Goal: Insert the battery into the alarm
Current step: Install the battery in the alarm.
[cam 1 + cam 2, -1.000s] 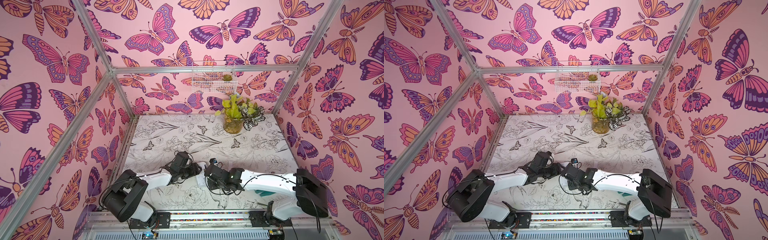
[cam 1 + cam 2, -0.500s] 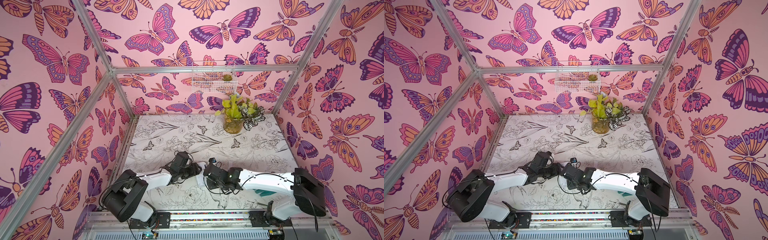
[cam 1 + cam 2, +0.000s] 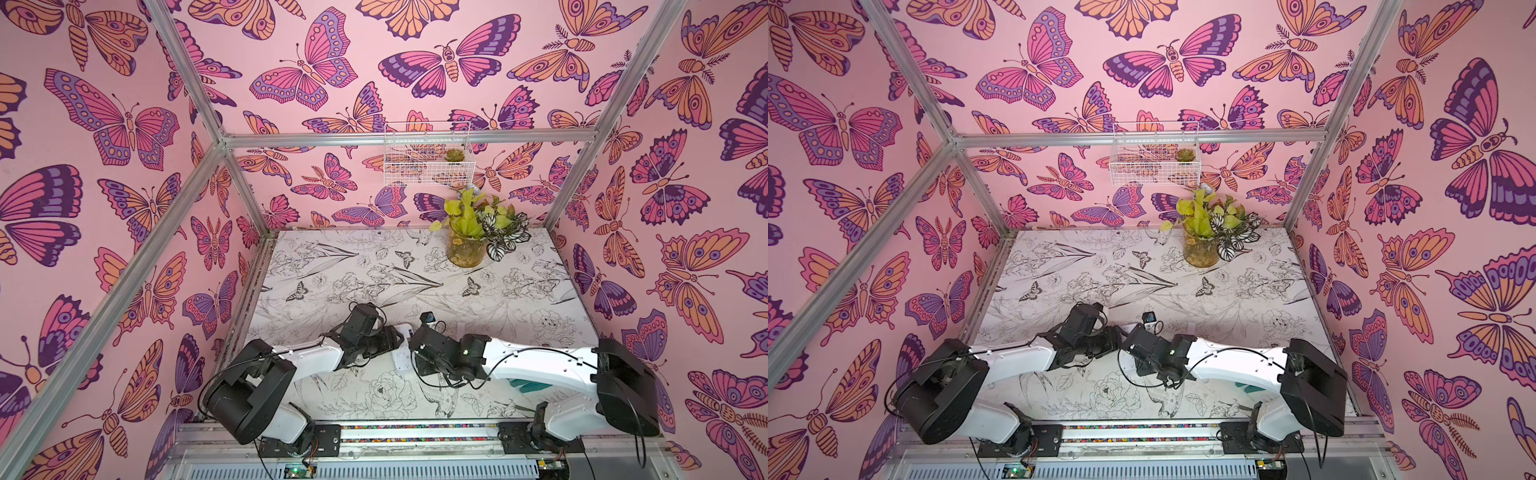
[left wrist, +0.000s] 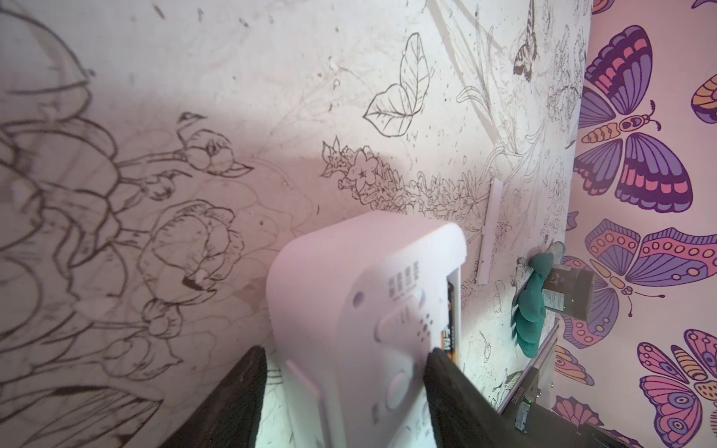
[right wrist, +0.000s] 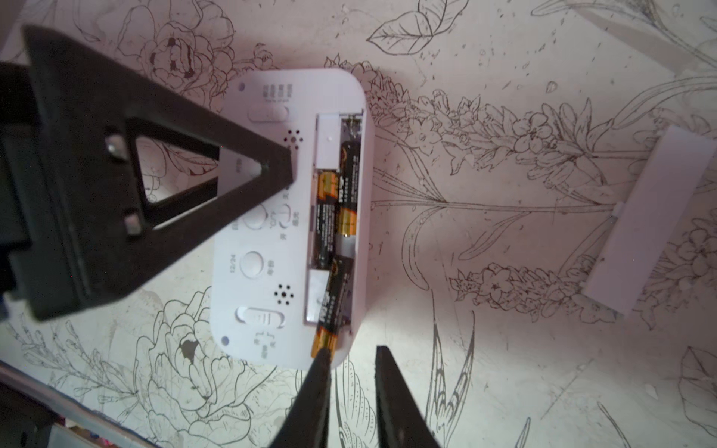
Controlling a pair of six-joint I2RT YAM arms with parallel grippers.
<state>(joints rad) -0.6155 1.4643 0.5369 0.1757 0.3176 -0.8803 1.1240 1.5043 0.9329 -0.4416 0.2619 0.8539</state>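
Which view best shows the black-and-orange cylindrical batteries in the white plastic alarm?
The right wrist view: the black-and-orange batteries lie exposed in the white plastic alarm, compartment open. The left wrist view shows only a sliver; in both top views the arms hide them.

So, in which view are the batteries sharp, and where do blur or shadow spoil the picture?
Right wrist view: batteries sharp and well lit. Left wrist view: alarm too near, blurred, shadow across the table. Both top views: alarm tiny, mostly hidden by the arms.
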